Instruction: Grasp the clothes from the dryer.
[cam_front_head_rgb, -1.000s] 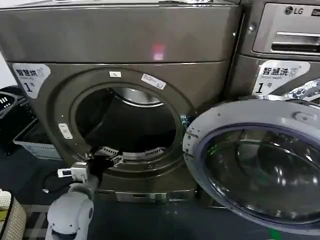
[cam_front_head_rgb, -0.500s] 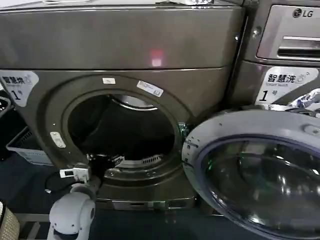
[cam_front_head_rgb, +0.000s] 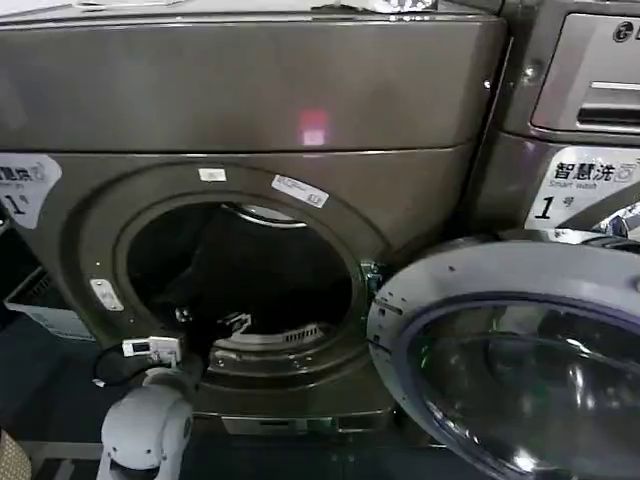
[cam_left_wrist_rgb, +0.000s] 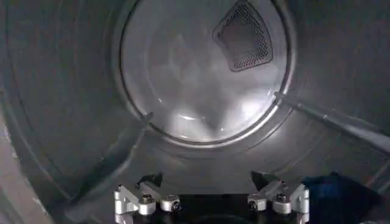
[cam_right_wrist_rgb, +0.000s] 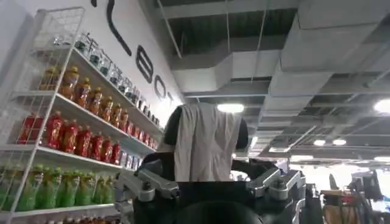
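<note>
Since 1 second ago the dryer (cam_front_head_rgb: 250, 90) has slid left and lower in the head view, its "1" sticker (cam_front_head_rgb: 20, 185) now at the picture's left edge, and the left arm has pushed further through the porthole.

Nearest in the head view, the pale rounded wrist of the left arm (cam_front_head_rgb: 145, 430) rises from the bottom edge. Its small white camera block sits just before the porthole's lower lip. The left gripper (cam_left_wrist_rgb: 207, 182) is inside the drum, low over its floor, and its 2 fingers (cam_left_wrist_rgb: 146, 198) are spread wide with nothing between them. In the left wrist view a dark blue piece of clothes (cam_left_wrist_rgb: 335, 189) lies on the drum floor just beside one finger, not gripped. Whether it touches the finger cannot be told. Further in, a raised rib (cam_left_wrist_rgb: 332, 122) runs along the drum wall, and at the back sits the pale round end plate with a mesh vent (cam_left_wrist_rgb: 244, 33).

The silver-rimmed glass door (cam_front_head_rgb: 480, 280) hangs open on the dryer's right side. Above the porthole glows a small red light (cam_front_head_rgb: 313, 128). The LG machine (cam_front_head_rgb: 580, 100) stands just beside the dryer on the right.

The right gripper (cam_right_wrist_rgb: 210, 182) points up toward the ceiling, a light grey-beige cloth held between its fingers. Beyond it are shelves of bottles (cam_right_wrist_rgb: 67, 140).
</note>
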